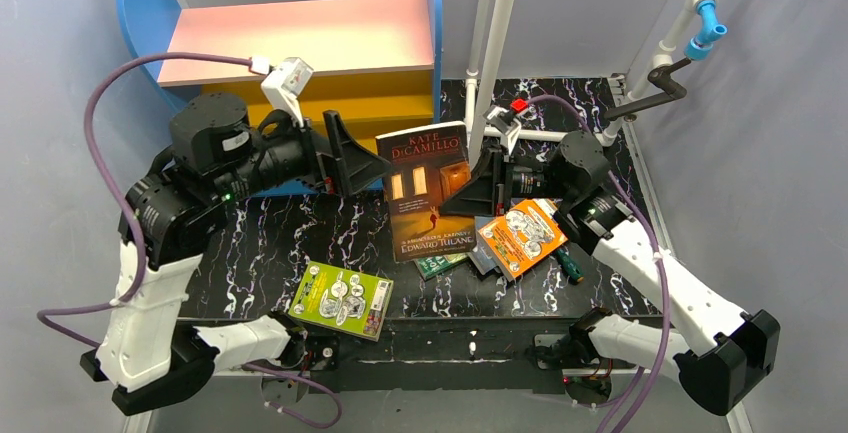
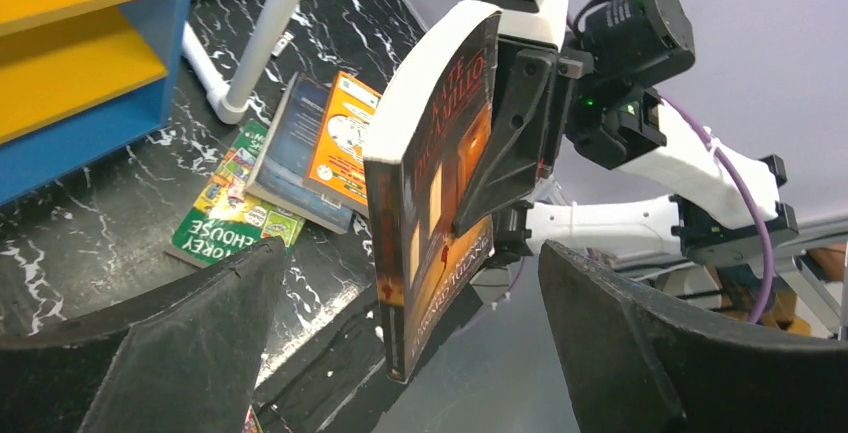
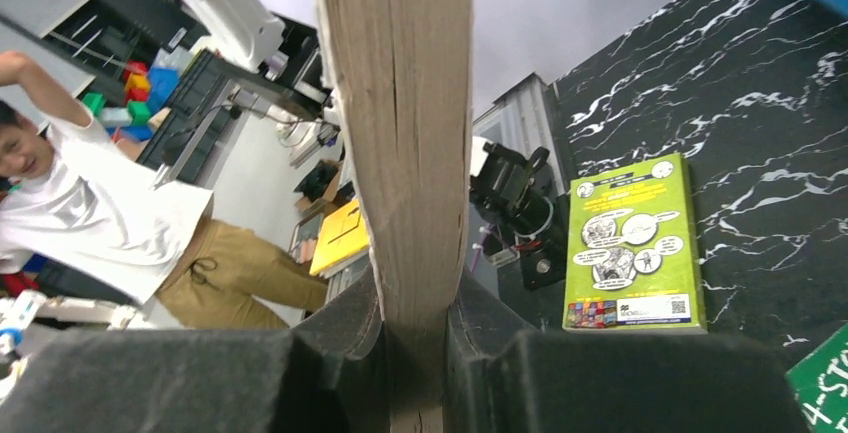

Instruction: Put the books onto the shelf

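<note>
A dark red-brown "Kate DiCamillo" book (image 1: pixel 425 188) hangs above the table, with my right gripper (image 1: pixel 470 191) shut on its right edge. In the right wrist view the pads (image 3: pixel 350 338) pinch its page edge (image 3: pixel 400 103). My left gripper (image 1: pixel 365 168) is open just left of the book, and its fingers (image 2: pixel 180 353) are still short of the spine (image 2: pixel 395 233). An orange book (image 1: pixel 520 236), a dark blue one (image 2: pixel 290 153) and a green one (image 1: pixel 440 263) lie stacked on the table. Near the front edge lies a lime-green book (image 1: pixel 342 299). The shelf (image 1: pixel 300 38) stands at the back left.
White pipe posts (image 1: pixel 495 33) rise just right of the shelf. A green-handled screwdriver (image 1: pixel 570 265) lies beside the book stack. More pipework with blue fittings (image 1: pixel 700 23) stands at the back right. A person (image 3: pixel 100 203) is beyond the table's front.
</note>
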